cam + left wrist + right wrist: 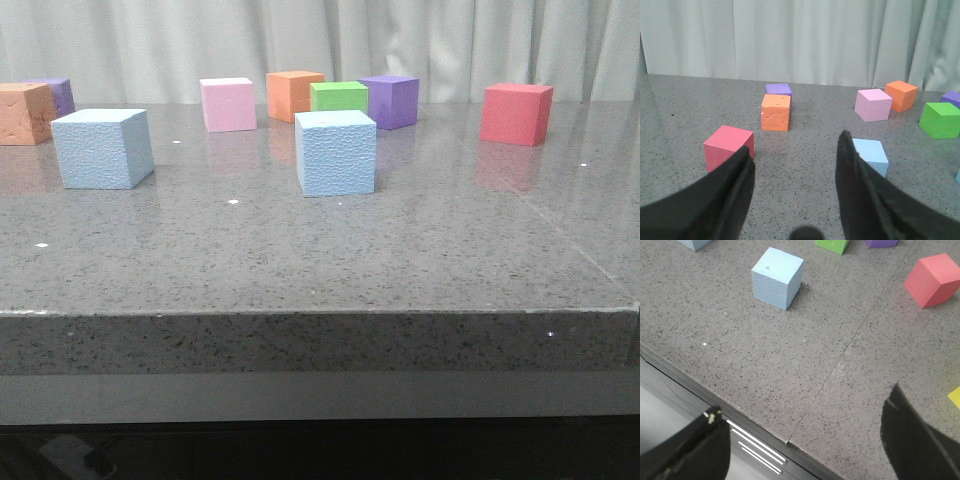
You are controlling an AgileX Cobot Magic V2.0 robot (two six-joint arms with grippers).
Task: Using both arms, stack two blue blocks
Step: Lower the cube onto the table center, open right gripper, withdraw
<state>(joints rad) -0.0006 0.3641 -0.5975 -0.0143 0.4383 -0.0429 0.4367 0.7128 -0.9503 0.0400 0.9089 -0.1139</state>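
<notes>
Two sky-blue blocks stand apart on the grey table: one at the left (103, 148), one near the middle (336, 152). Neither gripper shows in the front view. My left gripper (795, 152) is partly open and empty, well above the table. The left blue block (872, 155) lies just beyond it, partly hidden behind one finger (852, 175). My right gripper (805, 402) is open and empty above the table's front edge. The middle blue block (777, 277) is well ahead of it, and a corner of the other blue block (694, 244) shows further off.
Smaller cubes stand along the back: orange (22, 113), purple (58, 95), pink (228, 104), orange (293, 95), green (339, 97), purple (391, 101), red (516, 113). Another red cube (727, 147) sits by the left gripper. A yellow piece (955, 397) lies near the right gripper. A seam (850, 342) crosses the tabletop.
</notes>
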